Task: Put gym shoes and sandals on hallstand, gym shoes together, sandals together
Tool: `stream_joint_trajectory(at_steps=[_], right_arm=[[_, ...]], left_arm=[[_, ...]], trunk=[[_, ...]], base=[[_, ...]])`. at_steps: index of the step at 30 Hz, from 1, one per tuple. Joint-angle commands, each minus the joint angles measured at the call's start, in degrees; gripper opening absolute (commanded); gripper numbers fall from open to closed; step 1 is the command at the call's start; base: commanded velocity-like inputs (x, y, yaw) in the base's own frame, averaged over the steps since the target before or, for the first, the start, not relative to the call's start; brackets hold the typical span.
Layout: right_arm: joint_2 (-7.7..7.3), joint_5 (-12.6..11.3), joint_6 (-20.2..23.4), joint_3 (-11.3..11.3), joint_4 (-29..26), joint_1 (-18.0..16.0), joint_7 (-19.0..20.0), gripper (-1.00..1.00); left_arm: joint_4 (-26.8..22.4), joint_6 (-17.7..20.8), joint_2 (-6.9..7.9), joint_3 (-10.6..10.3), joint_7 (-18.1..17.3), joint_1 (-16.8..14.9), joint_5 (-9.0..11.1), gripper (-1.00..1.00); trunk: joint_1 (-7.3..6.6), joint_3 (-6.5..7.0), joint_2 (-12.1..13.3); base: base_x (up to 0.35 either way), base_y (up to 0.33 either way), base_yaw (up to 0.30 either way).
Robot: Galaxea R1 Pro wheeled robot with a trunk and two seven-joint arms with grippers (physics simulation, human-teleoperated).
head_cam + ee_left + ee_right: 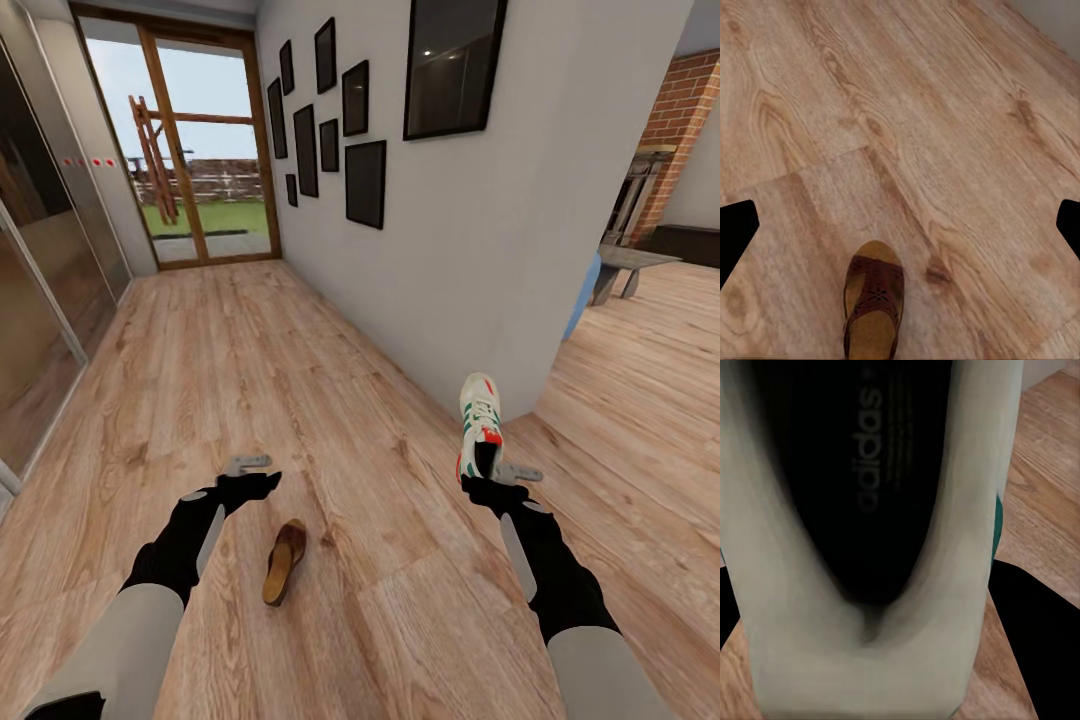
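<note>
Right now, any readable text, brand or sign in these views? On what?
"adidas": printed on the dark insole of the gym shoe held in the right gripper.
Finer print beside it on the insole: too blurred to read.
Sandal, wall frames: no text readable.

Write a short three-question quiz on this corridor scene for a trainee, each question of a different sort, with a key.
1. True or false: the right gripper holds a sneaker off the floor.
2. Multiple choice: where is the sandal? A) in the left gripper; B) on the floor between the two arms; C) on a shelf.
3. Fill in: the left gripper's fingers are ____ and hold nothing.

Key:
1. True; the right wrist view looks straight into the shoe's dark inside.
2. B; the left wrist view shows it lying on the planks, apart from the fingers.
3. open.
</note>
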Motion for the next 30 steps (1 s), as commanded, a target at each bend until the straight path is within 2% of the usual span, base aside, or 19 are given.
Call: stream_joint_trajectory(at_steps=[1,8,11,16,21,26,30], right_arm=[[0.03,-0.37,0.28,-0.05,-0.10,-0.02,-0.27,-1.00],[0.03,-0.44,0.36,-0.02,-0.57,-0.02,-0.24,-1.00],[0.02,-0.57,0.39,-0.03,-1.64,-0.02,-0.17,-1.00],[0.04,-0.83,0.59,-0.13,-2.68,-0.02,-0.20,-1.00],[0.02,-0.48,4.93,0.00,-3.35,-0.02,-0.25,-1.00],[-0.02,-0.42,5.59,-0.05,-3.55,-0.02,-0.25,-1.00],[0.08,-0.38,5.75,0.02,-3.58,-0.02,-0.28,-1.00]], left_arm=[[-0.10,0.25,-0.11,0.41,-0.03,-0.03,-0.59,1.00],[0.08,-0.83,-0.28,0.41,7.17,-0.03,-0.39,1.00],[0.49,-1.63,-0.32,0.41,9.06,-0.03,-0.31,1.00],[1.01,-3.29,-0.34,0.41,10.17,-0.03,-0.26,1.00],[1.31,-3.90,-0.42,0.37,10.45,-0.03,-0.20,1.00],[3.28,-3.99,-0.66,0.33,10.47,-0.03,-0.16,1.00],[3.81,-4.03,-0.69,0.33,10.47,-0.03,-0.16,1.00]], trunk=[[-0.01,-0.05,-0.02],[-0.01,-0.05,-0.02],[-0.01,-0.05,-0.02],[-0.01,-0.05,-0.02],[-0.01,-0.05,-0.02],[-0.01,-0.05,-0.02],[-0.01,-0.05,-0.02]], base=[[0.010,0.000,0.000],[0.003,0.000,0.000],[0.000,0.000,0.000],[0.000,0.000,0.000],[0.000,0.000,0.000],[0.014,0.000,0.000],[0.231,0.000,0.000]])
